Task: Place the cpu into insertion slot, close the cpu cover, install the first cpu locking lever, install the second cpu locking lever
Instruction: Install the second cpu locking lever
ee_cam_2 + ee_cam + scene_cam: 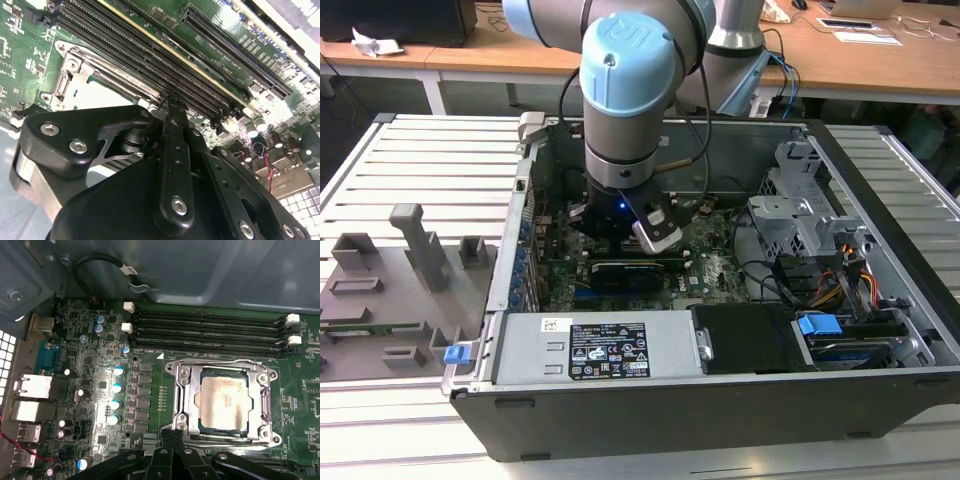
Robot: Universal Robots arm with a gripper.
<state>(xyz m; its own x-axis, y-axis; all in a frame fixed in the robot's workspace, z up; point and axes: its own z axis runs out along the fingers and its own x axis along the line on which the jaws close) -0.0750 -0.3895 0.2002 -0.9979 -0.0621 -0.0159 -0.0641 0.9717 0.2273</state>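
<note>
Black gripper fingers press together, pinching nothing, their tips at the near edge of the insertion slot. Inside the open computer case, the cpu sits seated in that slot, just beyond the fingertips, with the cpu cover lying closed around it. Memory slots run beyond the socket, farther from the gripper.

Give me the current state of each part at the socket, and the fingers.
cpu: seated in the insertion slot.
cpu cover: closed down over the cpu.
Gripper: fingers together, holding nothing, at the socket's edge.
Memory slots: unfilled beyond the socket, a module in the bank on the near side.
</note>
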